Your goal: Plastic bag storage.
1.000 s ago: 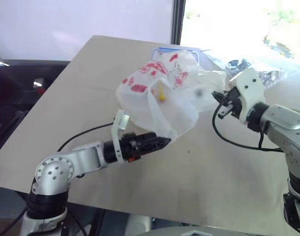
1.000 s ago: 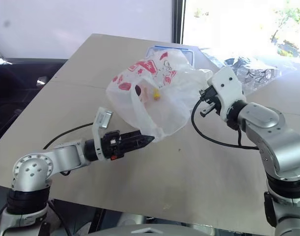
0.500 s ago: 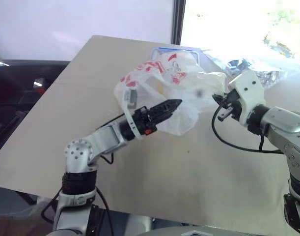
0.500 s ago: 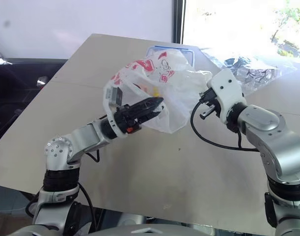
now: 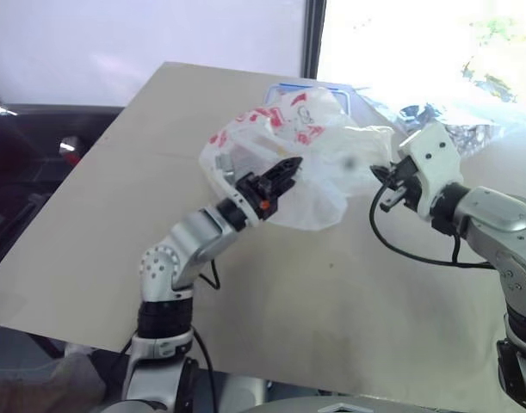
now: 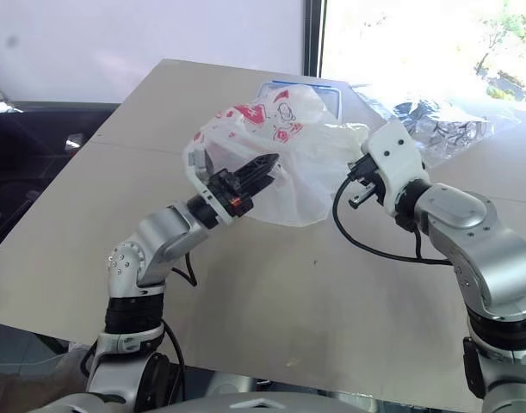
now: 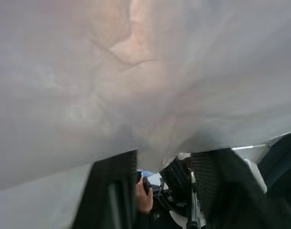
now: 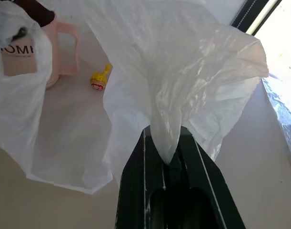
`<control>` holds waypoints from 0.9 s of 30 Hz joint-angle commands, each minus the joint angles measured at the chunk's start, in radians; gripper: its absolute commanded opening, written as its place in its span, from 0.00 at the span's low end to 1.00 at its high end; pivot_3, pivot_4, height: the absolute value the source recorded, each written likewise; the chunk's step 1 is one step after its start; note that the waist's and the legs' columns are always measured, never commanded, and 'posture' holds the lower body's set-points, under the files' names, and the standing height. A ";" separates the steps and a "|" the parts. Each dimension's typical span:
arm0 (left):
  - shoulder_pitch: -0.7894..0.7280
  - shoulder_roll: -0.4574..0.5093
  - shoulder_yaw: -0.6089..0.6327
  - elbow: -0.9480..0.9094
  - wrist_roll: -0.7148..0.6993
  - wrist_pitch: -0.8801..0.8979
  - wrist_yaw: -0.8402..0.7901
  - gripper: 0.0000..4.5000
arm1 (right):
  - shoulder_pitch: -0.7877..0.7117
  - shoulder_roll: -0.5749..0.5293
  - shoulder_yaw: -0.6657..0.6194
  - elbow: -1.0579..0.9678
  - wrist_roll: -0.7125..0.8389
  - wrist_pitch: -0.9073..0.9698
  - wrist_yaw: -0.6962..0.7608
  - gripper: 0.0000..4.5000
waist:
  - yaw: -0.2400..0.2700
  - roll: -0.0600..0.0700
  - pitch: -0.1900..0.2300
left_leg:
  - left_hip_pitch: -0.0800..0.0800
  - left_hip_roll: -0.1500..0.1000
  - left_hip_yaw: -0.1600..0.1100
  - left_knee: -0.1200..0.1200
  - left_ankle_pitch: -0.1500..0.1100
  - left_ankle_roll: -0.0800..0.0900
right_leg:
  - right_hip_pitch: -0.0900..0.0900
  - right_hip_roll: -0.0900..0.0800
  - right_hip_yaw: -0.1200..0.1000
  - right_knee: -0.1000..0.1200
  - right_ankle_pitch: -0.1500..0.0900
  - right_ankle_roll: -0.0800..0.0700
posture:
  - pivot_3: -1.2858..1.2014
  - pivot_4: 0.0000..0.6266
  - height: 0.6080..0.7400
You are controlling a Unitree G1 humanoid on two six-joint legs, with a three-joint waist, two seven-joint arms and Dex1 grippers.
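Left eye view: the left gripper (image 5: 278,172), its two black fingers drawn nearly together, presses into the near side of the large thin translucent white plastic bag (image 5: 318,163), printed with red ovals and small drawings. Whether film is actually caught between those fingers cannot be told; the left wrist view gives pale film draped over the fingers (image 7: 112,191), with a person's hand (image 7: 144,199) low beyond them. The bag rests spread on the pale wooden table (image 5: 142,172). At the bag's right-hand end, the right gripper (image 8: 168,157) is clenched on a twisted neck of film, fingers squeezed tight around it. Beyond the bag, a blue-rimmed clear food box (image 5: 288,89) and a crinkled clear-silvery plastic wrap (image 5: 469,129) lie at the table's far edge. Seen through the bag from the right wrist, a pink mug (image 8: 59,47) and a small yellow toy (image 8: 98,78) sit inside it.

The step in hand appears to be opening the loose bag. The next move likely calls for a firm left pinch on the slack film, then lifting it without tearing it.
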State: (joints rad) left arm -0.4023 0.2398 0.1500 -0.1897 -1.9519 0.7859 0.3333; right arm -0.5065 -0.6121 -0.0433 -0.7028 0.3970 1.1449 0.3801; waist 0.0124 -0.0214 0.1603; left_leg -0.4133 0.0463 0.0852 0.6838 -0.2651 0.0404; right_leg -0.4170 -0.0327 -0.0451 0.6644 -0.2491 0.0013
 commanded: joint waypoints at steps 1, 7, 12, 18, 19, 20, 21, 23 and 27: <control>0.027 0.074 0.042 -0.107 -0.004 0.045 -0.119 0.01 | -0.020 0.007 -0.021 -0.003 0.005 -0.031 0.000 0.00 | -0.001 0.000 0.000 | 0.000 0.000 0.000 0.000 0.000 0.000 | 0.000 0.000 0.000 0.000 0.000 0.000 | 0.52 0.24 1.00; 0.060 0.240 0.211 -0.204 -0.020 0.114 -0.460 0.01 | -0.210 0.250 -0.302 0.089 0.228 0.082 -0.063 0.00 | -0.005 0.001 0.001 | 0.000 0.001 0.000 0.000 0.000 0.000 | 0.000 0.001 0.000 0.000 0.000 0.000 | 0.52 0.24 1.00; -0.168 0.344 0.345 -0.020 -0.020 0.119 -0.577 0.01 | -0.494 0.351 -0.580 0.265 0.463 0.145 -0.174 0.00 | 0.006 0.002 0.001 | -0.001 0.000 -0.004 0.001 0.000 0.000 | 0.001 0.005 -0.005 0.001 0.000 0.000 | 0.52 0.24 1.00; -0.443 0.399 0.350 0.257 0.083 -0.010 -0.550 0.01 | -0.731 0.250 -0.772 0.501 0.624 0.130 -0.352 0.00 | 0.005 0.002 0.002 | -0.002 -0.006 -0.006 0.000 -0.001 0.002 | 0.001 0.001 -0.005 -0.001 0.000 0.000 | 0.52 0.24 1.00; -0.469 0.396 0.347 0.285 0.105 -0.017 -0.556 0.01 | -0.745 0.221 -0.778 0.517 0.639 0.131 -0.366 0.00 | 0.004 0.002 0.002 | -0.003 -0.007 -0.006 -0.001 -0.001 0.002 | 0.001 0.001 -0.005 -0.001 0.000 0.001 | 0.52 0.24 1.00; -0.491 0.392 0.344 0.311 0.126 -0.021 -0.563 0.01 | -0.755 0.191 -0.780 0.530 0.653 0.131 -0.378 0.00 | 0.002 0.002 0.002 | -0.003 -0.007 -0.006 -0.002 -0.001 0.003 | 0.001 0.000 -0.005 -0.001 -0.001 0.002 | 0.52 0.24 1.00; -0.514 0.384 0.332 0.334 0.157 -0.024 -0.572 0.01 | -0.762 0.150 -0.784 0.534 0.668 0.139 -0.392 0.00 | 0.001 0.002 0.002 | -0.003 -0.007 -0.006 -0.003 -0.002 0.003 | 0.001 -0.001 -0.004 -0.002 -0.001 0.003 | 0.52 0.24 1.00; -0.541 0.370 0.317 0.356 0.177 -0.006 -0.582 0.01 | -0.765 0.094 -0.787 0.534 0.706 0.150 -0.420 0.00 | 0.002 0.002 0.002 | -0.003 -0.008 -0.004 -0.005 -0.002 0.004 | -0.001 -0.001 -0.003 -0.002 -0.002 0.004 | 0.52 0.24 1.00; -0.534 0.351 0.286 0.341 0.207 0.052 -0.594 0.01 | -0.723 0.017 -0.803 0.497 0.855 0.175 -0.507 0.00 | -0.002 0.002 0.002 | -0.003 -0.007 -0.004 -0.009 -0.002 0.003 | -0.003 -0.005 -0.002 -0.002 -0.002 0.004 | 0.52 0.24 1.00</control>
State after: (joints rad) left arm -0.9277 0.5914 0.4296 0.1753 -1.7488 0.8168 -0.2438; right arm -1.2370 -0.5536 -0.8114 -0.1527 1.1533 1.3139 -0.0808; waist 0.0109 -0.0198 0.1622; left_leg -0.4164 0.0392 0.0824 0.6748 -0.2670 0.0438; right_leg -0.4202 -0.0377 -0.0460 0.6624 -0.2512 0.0052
